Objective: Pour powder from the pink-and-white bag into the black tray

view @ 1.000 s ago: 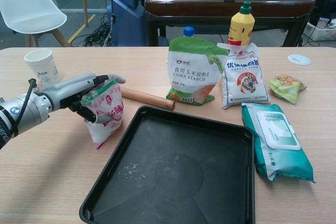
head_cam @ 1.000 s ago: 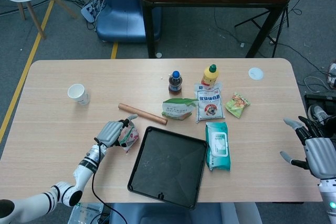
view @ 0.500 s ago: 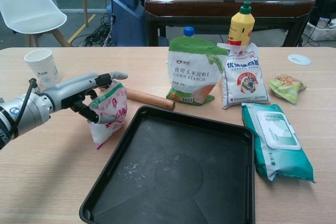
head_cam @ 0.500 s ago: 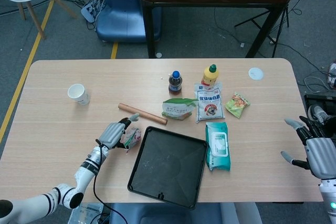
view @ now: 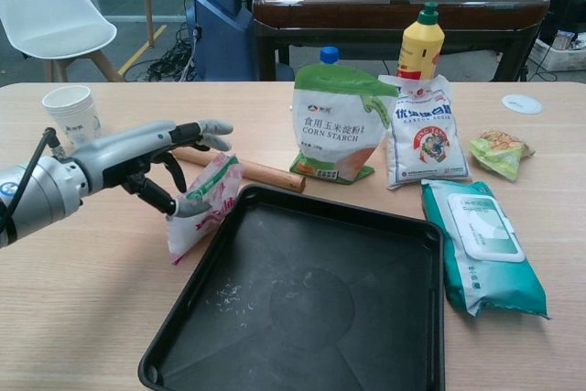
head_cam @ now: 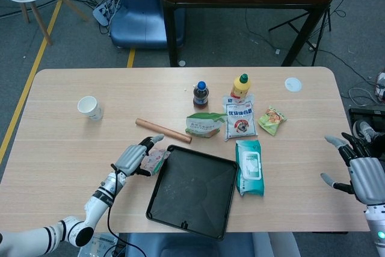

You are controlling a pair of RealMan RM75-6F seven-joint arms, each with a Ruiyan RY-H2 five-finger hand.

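silver-grey left robot hand [view: 156, 162], black cable, white forearm, grey right robot hand [head_cam: 361, 170]

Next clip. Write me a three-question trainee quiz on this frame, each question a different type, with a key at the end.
1. True or false: the left hand holds the pink-and-white bag tilted toward the black tray.
2. Multiple choice: what lies right behind the bag on the table? A) a paper cup B) a wooden rolling pin C) a pack of wipes
3. Fill in: the right hand holds nothing, and its fingers are ____.

Key: 1 false. 2 B. 3 apart: it sits at the table's far right edge in the head view, away from every object.
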